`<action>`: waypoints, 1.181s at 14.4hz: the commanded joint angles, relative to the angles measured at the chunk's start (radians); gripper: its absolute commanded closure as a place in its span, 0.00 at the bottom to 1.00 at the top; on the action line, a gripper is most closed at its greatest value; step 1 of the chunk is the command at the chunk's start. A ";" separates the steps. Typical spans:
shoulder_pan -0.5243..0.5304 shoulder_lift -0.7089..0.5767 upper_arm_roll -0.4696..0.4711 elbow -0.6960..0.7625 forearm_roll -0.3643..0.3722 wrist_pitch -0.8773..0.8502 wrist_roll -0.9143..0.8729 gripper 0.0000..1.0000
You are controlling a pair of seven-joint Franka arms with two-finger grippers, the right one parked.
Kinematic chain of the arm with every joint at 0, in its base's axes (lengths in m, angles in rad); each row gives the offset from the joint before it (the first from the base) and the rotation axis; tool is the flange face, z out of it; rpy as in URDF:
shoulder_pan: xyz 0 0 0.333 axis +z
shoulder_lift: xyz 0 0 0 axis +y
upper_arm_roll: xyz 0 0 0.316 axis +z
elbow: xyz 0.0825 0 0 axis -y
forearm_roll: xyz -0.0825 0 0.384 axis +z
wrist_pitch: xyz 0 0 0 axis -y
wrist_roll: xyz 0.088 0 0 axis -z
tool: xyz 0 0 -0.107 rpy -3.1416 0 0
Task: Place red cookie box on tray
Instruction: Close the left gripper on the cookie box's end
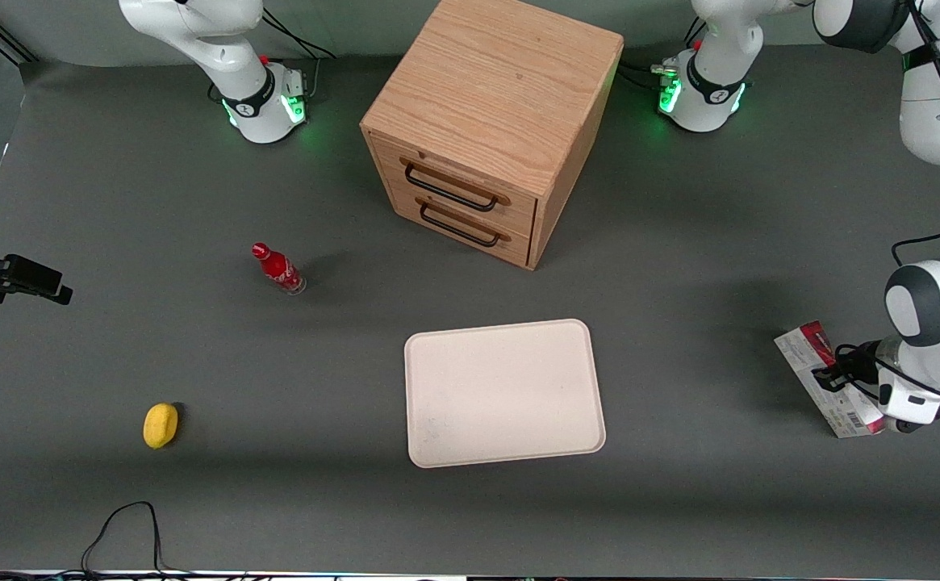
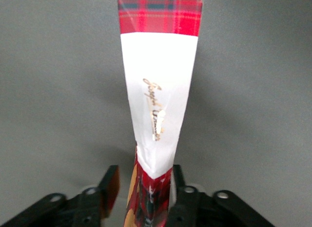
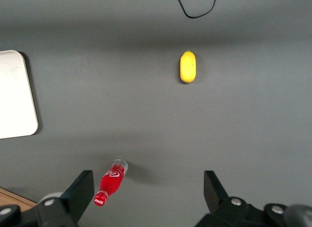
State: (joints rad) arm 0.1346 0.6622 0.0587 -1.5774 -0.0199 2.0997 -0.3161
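The red cookie box [image 1: 829, 379] lies on the grey table toward the working arm's end, its pale printed face with a barcode showing. The wrist view looks along its red-and-white narrow side [image 2: 158, 90]. My left gripper [image 1: 834, 377] is down at the box's middle and open, its fingers on either side [image 2: 144, 177]. One finger [image 2: 178, 185] touches the carton, while the other [image 2: 110, 188] stands a small gap away. The cream-white tray [image 1: 504, 393] sits flat near the table's middle, well apart from the box, with nothing on it.
A wooden two-drawer cabinet [image 1: 490, 121] stands farther from the front camera than the tray. A small red bottle [image 1: 278, 269] and a yellow oval object [image 1: 160, 425] lie toward the parked arm's end. A black cable [image 1: 123, 524] loops at the near edge.
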 commanded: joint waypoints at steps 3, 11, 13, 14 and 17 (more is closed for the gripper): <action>-0.004 -0.006 0.006 -0.015 0.000 0.023 0.029 1.00; -0.041 -0.146 0.006 -0.013 0.011 -0.174 0.038 1.00; -0.062 -0.247 0.006 -0.013 0.021 -0.304 0.037 1.00; -0.081 -0.297 0.007 -0.012 0.023 -0.372 0.037 1.00; -0.125 -0.435 0.006 -0.004 0.023 -0.571 0.031 1.00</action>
State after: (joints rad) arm 0.0502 0.3331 0.0537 -1.5554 -0.0117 1.6315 -0.2894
